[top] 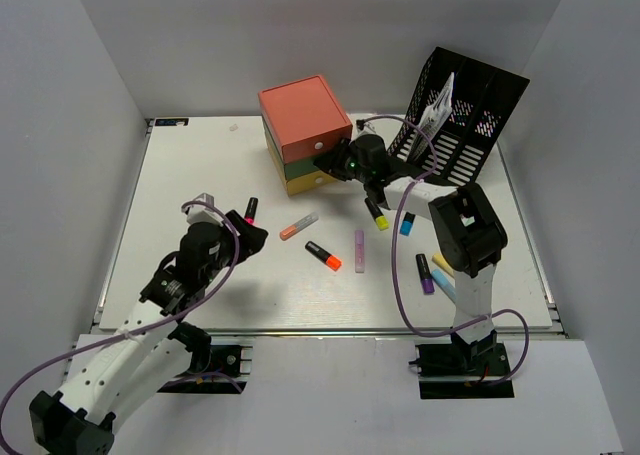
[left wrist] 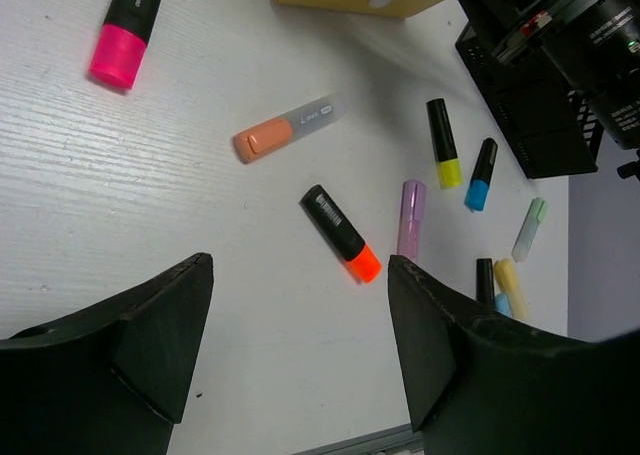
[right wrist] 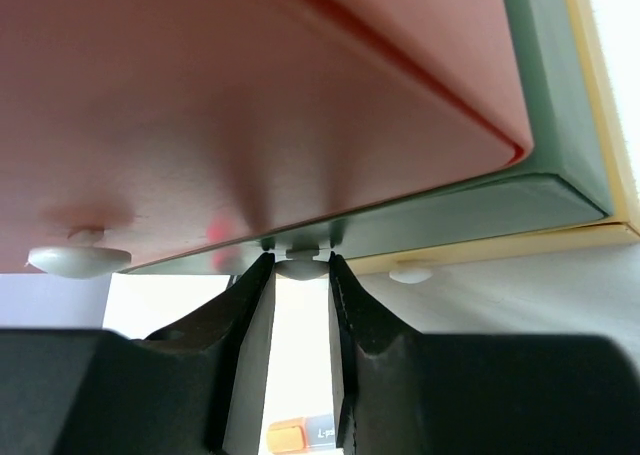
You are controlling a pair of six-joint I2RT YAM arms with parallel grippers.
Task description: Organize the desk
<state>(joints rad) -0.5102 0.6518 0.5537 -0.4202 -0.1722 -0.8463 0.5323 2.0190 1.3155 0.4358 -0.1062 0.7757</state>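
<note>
The white desk (top: pixel 220 285) holds several scattered highlighters: a pink-capped one (top: pixel 250 210), an orange-and-clear one (top: pixel 298 226), a black one with an orange cap (top: pixel 323 256) and a lilac one (top: pixel 359 252). My right gripper (top: pixel 335 162) is at the front of the red-green-yellow drawer unit (top: pixel 300 115). In the right wrist view it (right wrist: pixel 300 275) is shut on the white knob (right wrist: pixel 300 267) of the green middle drawer. My left gripper (left wrist: pixel 300 345) is open and empty, hovering over bare desk near the black-and-orange highlighter (left wrist: pixel 341 233).
A black mesh file rack (top: pixel 465 115) holding a paper stands at the back right. More highlighters lie by the right arm: yellow-capped (top: pixel 376 214), blue-capped (top: pixel 407 223), purple-capped (top: pixel 425 274). Grey-white walls enclose the desk; a metal rail runs along its front.
</note>
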